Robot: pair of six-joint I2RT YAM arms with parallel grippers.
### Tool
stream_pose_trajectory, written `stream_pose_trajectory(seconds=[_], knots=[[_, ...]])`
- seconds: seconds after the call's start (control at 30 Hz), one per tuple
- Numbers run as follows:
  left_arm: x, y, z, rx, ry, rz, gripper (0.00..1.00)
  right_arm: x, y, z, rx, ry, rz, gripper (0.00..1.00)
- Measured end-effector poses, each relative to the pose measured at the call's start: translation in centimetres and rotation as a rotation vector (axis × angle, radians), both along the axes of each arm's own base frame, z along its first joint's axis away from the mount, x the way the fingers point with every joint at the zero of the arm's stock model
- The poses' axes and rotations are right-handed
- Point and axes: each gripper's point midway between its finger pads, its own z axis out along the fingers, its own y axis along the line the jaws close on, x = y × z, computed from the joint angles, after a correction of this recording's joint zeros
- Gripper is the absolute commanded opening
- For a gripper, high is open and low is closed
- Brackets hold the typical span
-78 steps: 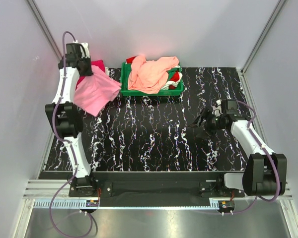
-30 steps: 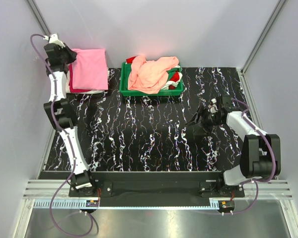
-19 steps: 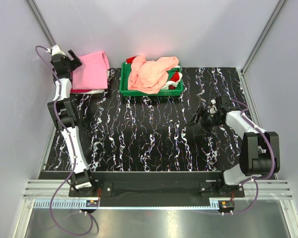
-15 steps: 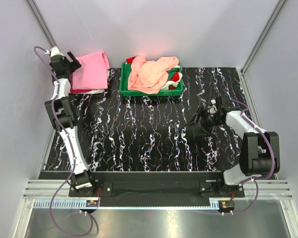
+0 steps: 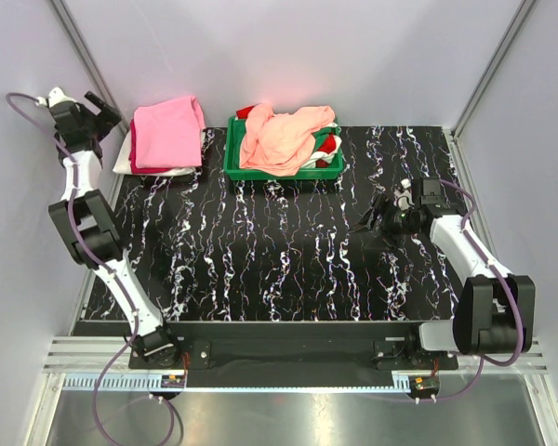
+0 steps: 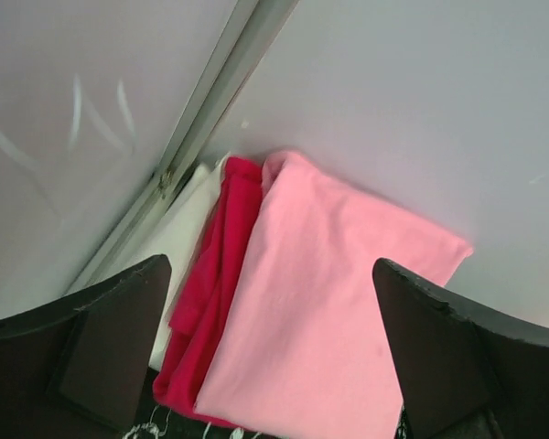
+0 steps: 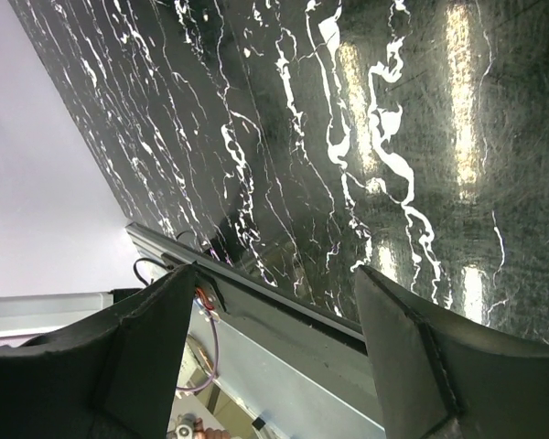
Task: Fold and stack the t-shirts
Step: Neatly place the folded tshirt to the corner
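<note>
The pink t-shirt lies folded atop the crimson t-shirt and the white t-shirt in the far left corner, so we judge three stacked. The peach t-shirt sits crumpled in the green tray, not yet folded. Our left gripper and right gripper hang spread and empty.
</note>
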Motion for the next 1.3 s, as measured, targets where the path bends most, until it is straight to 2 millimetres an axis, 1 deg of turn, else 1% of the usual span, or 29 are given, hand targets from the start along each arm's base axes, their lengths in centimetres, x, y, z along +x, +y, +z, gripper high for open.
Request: stream_pose_trajectory(seconds=[0.07, 0.17, 0.23, 0.3, 0.33, 0.4, 0.53, 0.63, 0.73, 0.8, 0.83, 0.97, 1.13, 1.17, 1.23, 1.27, 1.3], knots=[[-0.2, 0.1, -2.4, -0.056, 0.043, -0.006, 0.99, -0.2, 0.0, 0.3, 0.000, -0.005, 0.000, 0.79], [0.1, -0.3, -6.4, -0.151, 0.094, -0.020, 0.99, -0.4, 0.0, 0.5, 0.000, -0.010, 0.001, 0.79], [0.2, -1.0, -9.3, -0.215, 0.133, -0.032, 0.99, -0.5, 0.0, 0.6, 0.000, -0.011, 0.001, 0.78], [0.2, -1.5, -11.6, -0.266, 0.164, -0.036, 0.99, -0.5, 0.0, 0.4, 0.000, -0.007, 0.001, 0.79], [0.2, -1.8, -12.4, -0.287, 0.174, -0.036, 0.99, -0.6, 0.0, 0.4, 0.000, -0.007, 0.001, 0.78], [0.2, -2.1, -13.3, -0.318, 0.180, -0.034, 0.99, -0.6, 0.0, 0.4, -0.001, -0.006, 0.001, 0.79], [0.2, -2.7, -14.1, -0.364, 0.183, -0.017, 0.99, -0.5, 0.0, 0.2, -0.006, -0.003, -0.001, 0.79], [-0.3, -2.8, -15.2, -0.391, 0.229, 0.031, 0.99, -0.6, 0.0, 0.0, -0.007, 0.004, 0.000, 0.79], [-1.6, -2.4, -17.5, -0.395, 0.301, 0.122, 0.99, -0.8, 0.0, -0.3, -0.007, 0.013, 0.000, 0.78], [-3.1, -2.4, -19.5, -0.407, 0.365, 0.182, 0.99, -0.8, 0.0, -0.4, -0.007, 0.017, 0.000, 0.78], [-3.2, -2.3, -19.8, -0.414, 0.367, 0.196, 0.99, -0.8, 0.0, -0.4, -0.007, 0.017, 0.000, 0.79], [-3.4, -2.2, -19.7, -0.415, 0.378, 0.219, 0.99, -0.8, 0.0, -0.4, -0.007, 0.019, 0.000, 0.78], [-2.7, -2.0, -19.7, -0.412, 0.387, 0.243, 0.99, -0.8, 0.0, -1.0, -0.008, 0.035, 0.001, 0.79], [-2.5, -2.0, -19.7, -0.410, 0.385, 0.248, 0.96, -0.9, 0.0, -1.2, -0.007, 0.041, 0.001, 0.78], [-2.0, -2.0, -19.8, -0.402, 0.378, 0.254, 0.81, -0.8, 0.0, -1.5, -0.007, 0.048, 0.001, 0.78], [-1.7, -2.2, -19.8, -0.400, 0.375, 0.255, 0.66, -0.8, 0.0, -1.6, -0.007, 0.050, 0.000, 0.78], [-1.4, -2.3, -19.9, -0.403, 0.369, 0.256, 0.56, -0.8, 0.0, -1.7, -0.007, 0.054, 0.000, 0.78]])
